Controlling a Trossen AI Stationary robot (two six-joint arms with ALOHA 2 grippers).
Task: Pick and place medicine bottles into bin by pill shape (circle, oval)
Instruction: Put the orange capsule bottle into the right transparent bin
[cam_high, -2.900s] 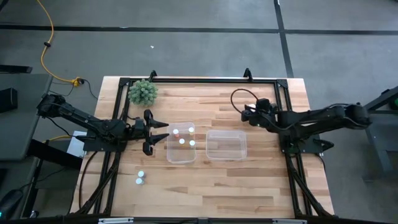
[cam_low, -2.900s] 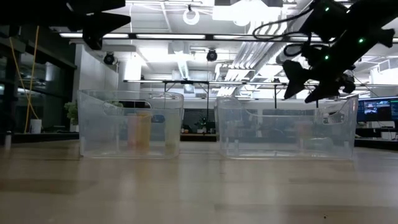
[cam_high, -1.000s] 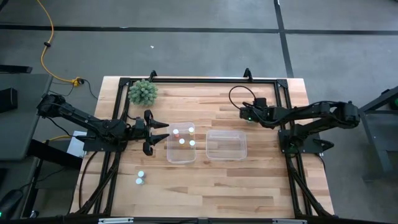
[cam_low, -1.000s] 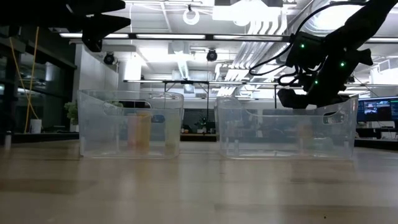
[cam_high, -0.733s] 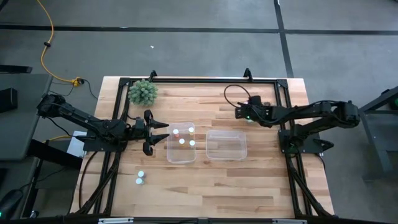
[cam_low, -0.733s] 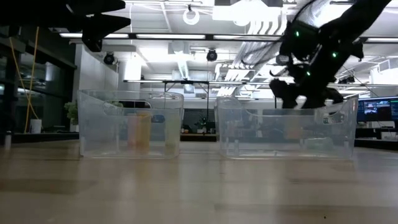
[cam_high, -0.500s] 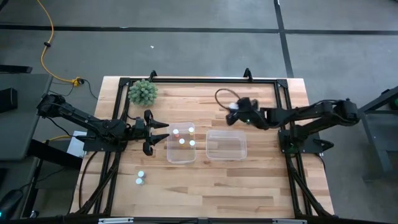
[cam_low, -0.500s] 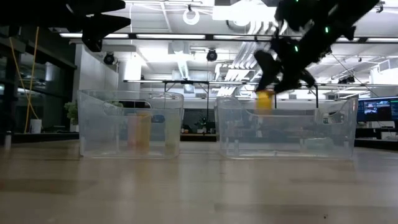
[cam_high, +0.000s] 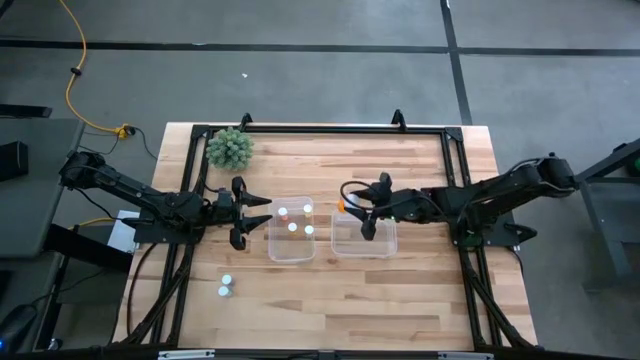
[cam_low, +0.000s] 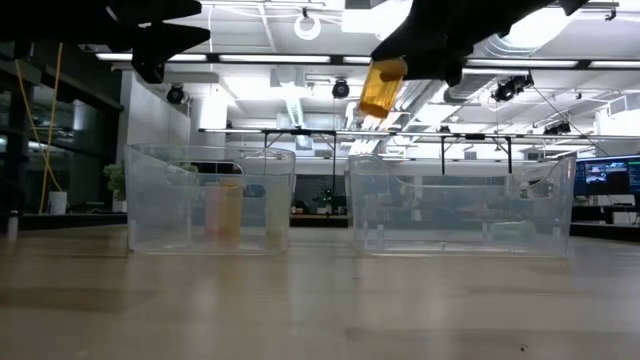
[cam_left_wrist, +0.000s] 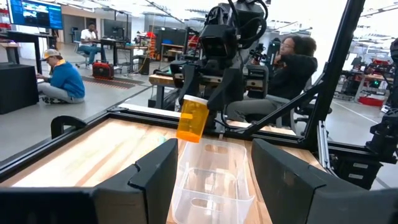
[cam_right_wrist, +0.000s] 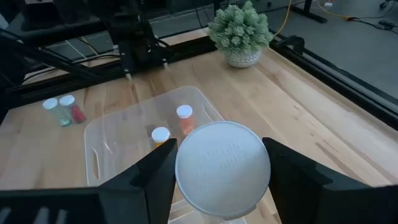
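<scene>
Right gripper (cam_high: 367, 209) clamps orange bottle (cam_low: 382, 88) above right tub's (cam_high: 385, 247) left rim; left gripper (cam_high: 252, 213) open beside left tub (cam_high: 290, 254); plant (cam_high: 230, 148) at table's far-left corner.

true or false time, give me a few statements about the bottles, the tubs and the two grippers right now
1. The right gripper holds an orange bottle in the air. True.
2. The right tub already has three bottles in it. False: it shows none; the white-capped bottles stand in the left tub.
3. The left gripper grips a bottle. False: it is open, holding nothing, beside the left tub.
4. Two bottles stand on the table outside the tubs. True.
5. The green plant sits inside a tub. False: it stands on the table near the far left corner.
</scene>
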